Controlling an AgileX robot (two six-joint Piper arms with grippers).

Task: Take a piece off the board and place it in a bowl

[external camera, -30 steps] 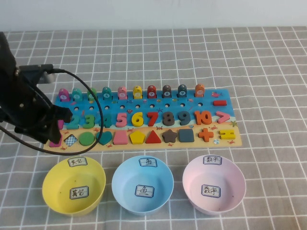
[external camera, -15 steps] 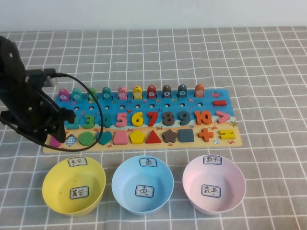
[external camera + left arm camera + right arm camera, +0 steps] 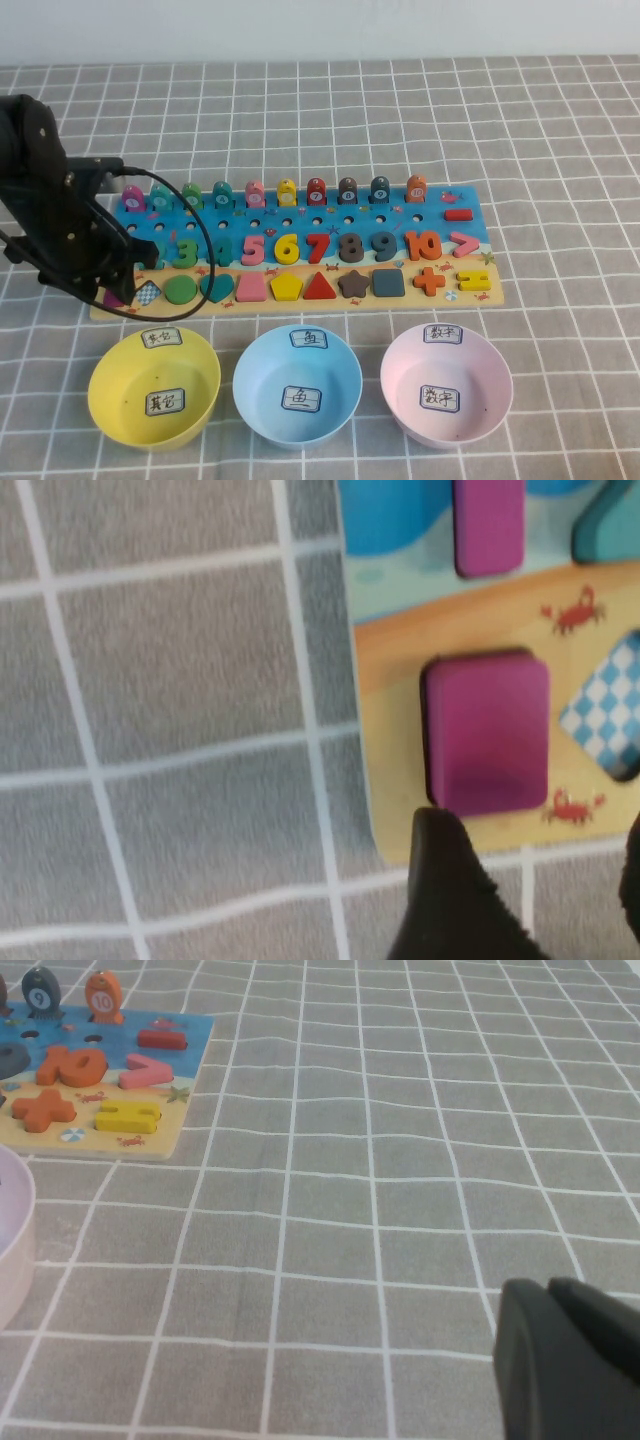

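Observation:
The board [image 3: 300, 304] lies across the middle of the table. The magenta-pink rectangular piece [image 3: 487, 730] sits in its slot at the board's front left corner; in the high view only its edge [image 3: 113, 298] shows under my left arm. My left gripper [image 3: 118, 284] hovers over that corner, open and empty; in the left wrist view the gripper [image 3: 535, 825] has its jaws spread just short of the piece. The yellow bowl [image 3: 110, 385] stands in front of the board, at the left. My right gripper [image 3: 560, 1360] is shut and empty over bare cloth, out of the high view.
A light blue bowl [image 3: 250, 385] and a pale pink bowl [image 3: 400, 385] stand right of the yellow one. Beside the piece are a pink numeral 1 [image 3: 488, 525] and a blue checkered diamond [image 3: 605, 715]. The left arm's cable [image 3: 190, 200] loops over the board's left end.
My left arm has shifted slightly right and settled lower over the board's left end. The piece has stayed in its slot. Nothing else moved.

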